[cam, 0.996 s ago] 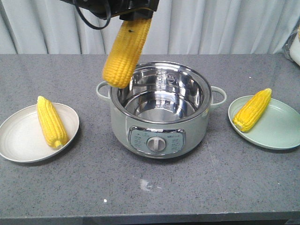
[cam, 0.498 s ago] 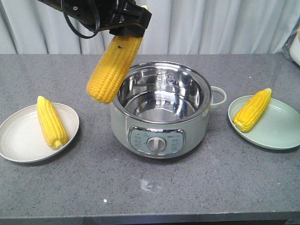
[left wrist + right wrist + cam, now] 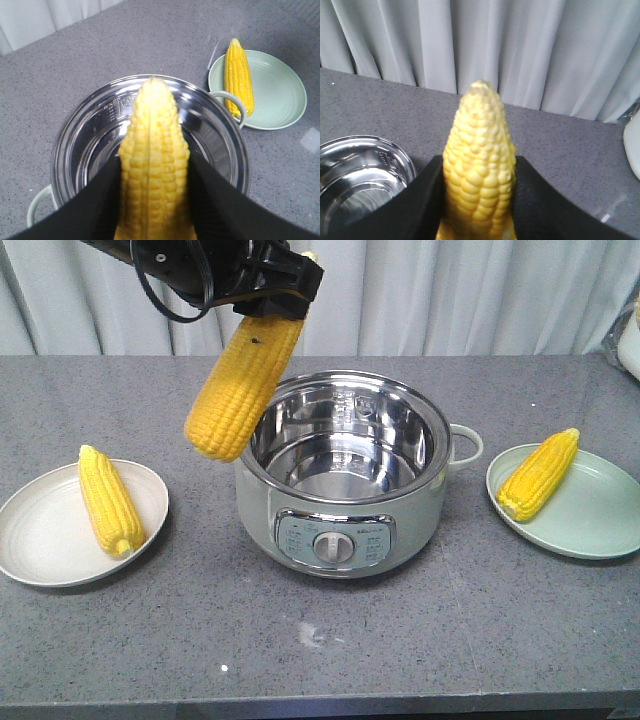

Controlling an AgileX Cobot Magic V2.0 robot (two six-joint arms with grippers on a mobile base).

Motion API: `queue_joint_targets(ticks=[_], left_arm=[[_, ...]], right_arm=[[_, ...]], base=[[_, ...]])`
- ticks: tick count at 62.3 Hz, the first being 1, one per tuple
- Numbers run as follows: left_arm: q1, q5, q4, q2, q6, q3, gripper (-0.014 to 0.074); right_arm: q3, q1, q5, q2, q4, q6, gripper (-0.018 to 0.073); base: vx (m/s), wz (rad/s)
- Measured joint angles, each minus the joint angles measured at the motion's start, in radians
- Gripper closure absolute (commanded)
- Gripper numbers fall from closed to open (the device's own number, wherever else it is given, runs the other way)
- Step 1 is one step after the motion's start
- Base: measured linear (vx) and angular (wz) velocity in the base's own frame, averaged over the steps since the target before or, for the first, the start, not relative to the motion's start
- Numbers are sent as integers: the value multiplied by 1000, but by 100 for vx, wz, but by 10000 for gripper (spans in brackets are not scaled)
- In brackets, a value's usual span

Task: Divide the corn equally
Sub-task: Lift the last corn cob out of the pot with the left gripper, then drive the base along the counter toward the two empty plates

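A grey counter (image 3: pixel 400 660) carries a steel pot (image 3: pixel 260 510). The lettering on its dial panel (image 3: pixel 334 540) and on the inner scale is too small to read. The white plate (image 3: pixel 40 540) holds the left cob (image 3: pixel 108 502) and the green plate (image 3: pixel 590 520) holds the right cob (image 3: pixel 540 474). The left gripper (image 3: pixel 275 295) pinches a third cob (image 3: pixel 240 380), tilted above the pot's left rim. The right gripper (image 3: pixel 479 185) clamps a fourth cob (image 3: pixel 480 150) near the pot.

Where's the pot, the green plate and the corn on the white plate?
pot (image 3: pixel 415 515), front view, its pale outer wall.
green plate (image 3: pixel 590 520), front view, bare inside.
corn on the white plate (image 3: pixel 108 502), front view, middle of cob.
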Motion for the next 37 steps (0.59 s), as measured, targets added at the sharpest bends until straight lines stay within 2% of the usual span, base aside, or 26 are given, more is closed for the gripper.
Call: queue_joint_targets(ticks=[37], left_arm=[[0,0,3,0,0,0,603]], right_arm=[[0,0,0,0,0,0,564]], base=[[-1,-5]])
